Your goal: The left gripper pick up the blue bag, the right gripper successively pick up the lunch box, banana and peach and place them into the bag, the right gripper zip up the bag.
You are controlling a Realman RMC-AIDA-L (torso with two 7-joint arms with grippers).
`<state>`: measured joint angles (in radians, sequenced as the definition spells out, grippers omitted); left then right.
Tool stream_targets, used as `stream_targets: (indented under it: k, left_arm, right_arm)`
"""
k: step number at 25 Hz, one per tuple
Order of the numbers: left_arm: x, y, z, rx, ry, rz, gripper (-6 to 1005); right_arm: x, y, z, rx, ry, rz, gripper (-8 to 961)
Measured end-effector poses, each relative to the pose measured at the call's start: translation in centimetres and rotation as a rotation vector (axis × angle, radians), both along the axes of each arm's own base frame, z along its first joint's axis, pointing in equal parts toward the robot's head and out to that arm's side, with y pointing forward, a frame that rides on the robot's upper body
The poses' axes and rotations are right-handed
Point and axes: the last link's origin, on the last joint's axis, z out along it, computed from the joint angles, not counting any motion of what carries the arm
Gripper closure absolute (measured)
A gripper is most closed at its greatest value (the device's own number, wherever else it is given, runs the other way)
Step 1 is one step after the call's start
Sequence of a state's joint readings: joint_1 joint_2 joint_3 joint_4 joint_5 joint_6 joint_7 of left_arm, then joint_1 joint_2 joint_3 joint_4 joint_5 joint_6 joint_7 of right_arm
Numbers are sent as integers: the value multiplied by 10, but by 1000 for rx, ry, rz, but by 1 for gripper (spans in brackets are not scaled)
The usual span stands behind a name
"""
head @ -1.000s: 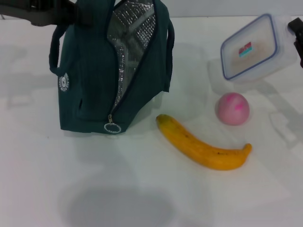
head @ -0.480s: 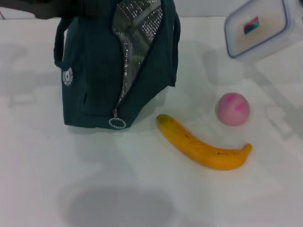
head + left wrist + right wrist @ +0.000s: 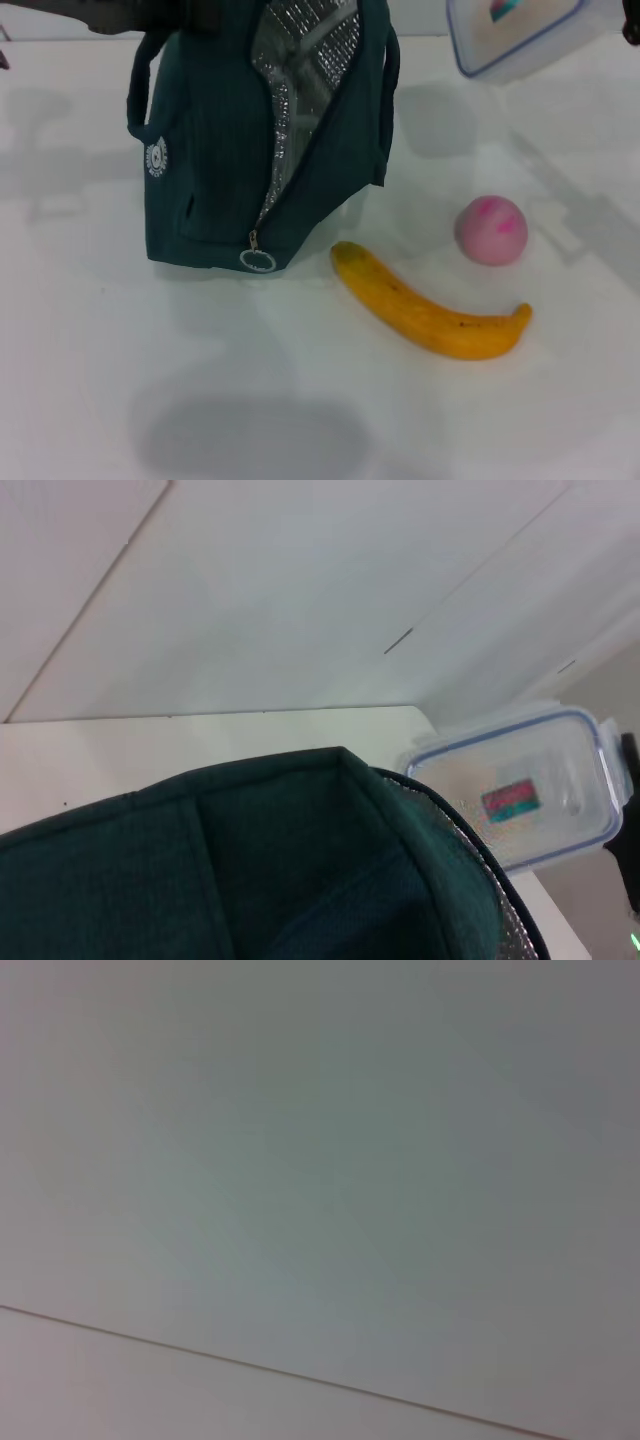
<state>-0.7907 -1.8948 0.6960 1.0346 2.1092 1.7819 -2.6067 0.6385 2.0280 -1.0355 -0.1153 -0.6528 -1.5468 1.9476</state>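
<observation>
Silver foil shows because the left gripper (image 3: pixel 150 15), seemingly clamped on the blue bag (image 3: pixel 215 150), holds it open for the lifted lunch box (image 3: pixel 515 30), the right gripper (image 3: pixel 632 30) grip unclear

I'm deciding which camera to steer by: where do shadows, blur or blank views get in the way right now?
Head view: soft shadows lie on the white table, a big one in front of the blue bag; banana and peach read clearly; the lunch box is cut by the frame's top edge. Left wrist view: bag fabric fills the foreground, box visible beyond. Right wrist view: only a blank pale surface.
</observation>
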Motion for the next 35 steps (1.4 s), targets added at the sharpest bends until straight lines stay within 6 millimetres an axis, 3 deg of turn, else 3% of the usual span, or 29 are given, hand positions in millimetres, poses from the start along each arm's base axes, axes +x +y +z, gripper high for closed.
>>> stream_targets:
  k: [11, 14, 15, 20, 27, 35]
  left_arm:
    - [11, 3, -9, -17, -6, -23, 947]
    - [20, 4, -24, -57, 0, -44, 947]
    - [21, 4, -28, -67, -3, -47, 946]
    - [26, 7, -40, -92, -4, -61, 946]
    - [15, 9, -28, -37, -8, -38, 945]
    - [11, 10, -20, -10, -24, -35, 945]
  right_arm:
    - [-31, 18, 7, 14, 52, 77, 950]
    - [-42, 22, 9, 15, 63, 110, 951]
    - [-57, 28, 12, 22, 75, 156, 951]
    - [-74, 33, 10, 14, 74, 206, 954]
    - [-46, 21, 10, 18, 43, 141, 953]
    - [-2, 4, 18, 54, -64, 40, 849]
